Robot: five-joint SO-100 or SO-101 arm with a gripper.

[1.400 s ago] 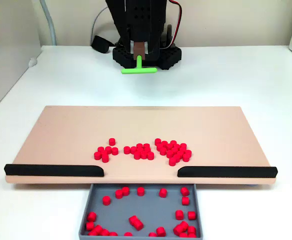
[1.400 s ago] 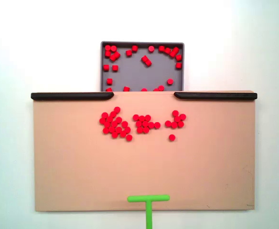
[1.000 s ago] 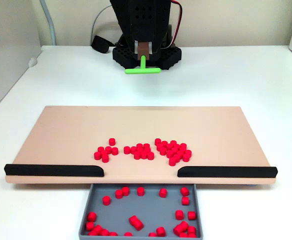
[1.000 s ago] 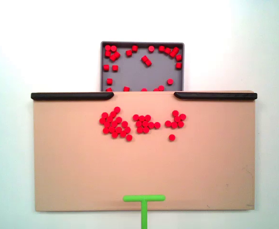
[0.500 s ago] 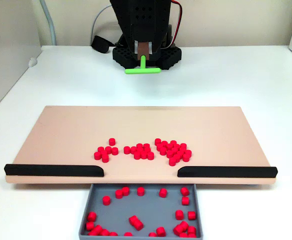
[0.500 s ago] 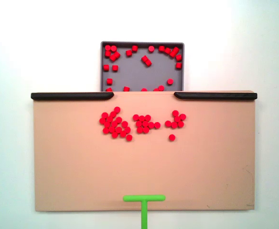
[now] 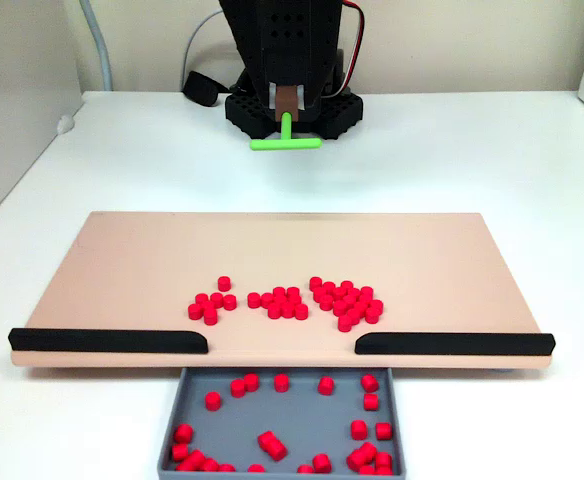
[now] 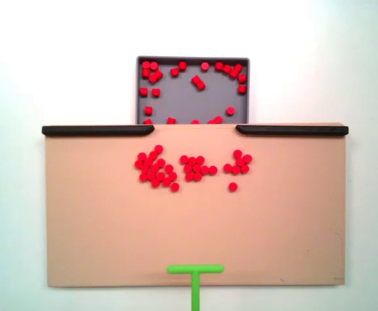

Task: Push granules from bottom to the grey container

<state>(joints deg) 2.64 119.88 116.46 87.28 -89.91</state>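
Grey container (image 7: 284,432), nearest the camera in a fixed view, sits under the front edge of the beige board (image 7: 152,260), its opening below the gap between the two black strips (image 7: 107,340). It already holds scattered granules, while a further batch of granules (image 7: 287,302) lies on the board in three loose clusters just behind that gap. One stray pellet (image 8: 233,186) sits slightly apart from the rest, on the arm's side.

Beyond the board, the green T-shaped pusher (image 7: 286,139) hangs at the arm's black base, over bare table in this view; the top-down fixed view places its crossbar (image 8: 195,268) over the board's edge farthest from the tray.

Assessment: the sweep has not begun. To do it well, the crossbar should come down flat onto the board behind the stray pellet, centred on the gap, and advance straight. The clusters spread wider than the bar, so one pass may leave the outer pellets against the strips.

Limits: the gripper (image 7: 286,100) is lost in dark housing; whether it clamps the pusher stem cannot be told. Bar height above the board is unreadable. The tray's near edge is only just inside the picture in one view.
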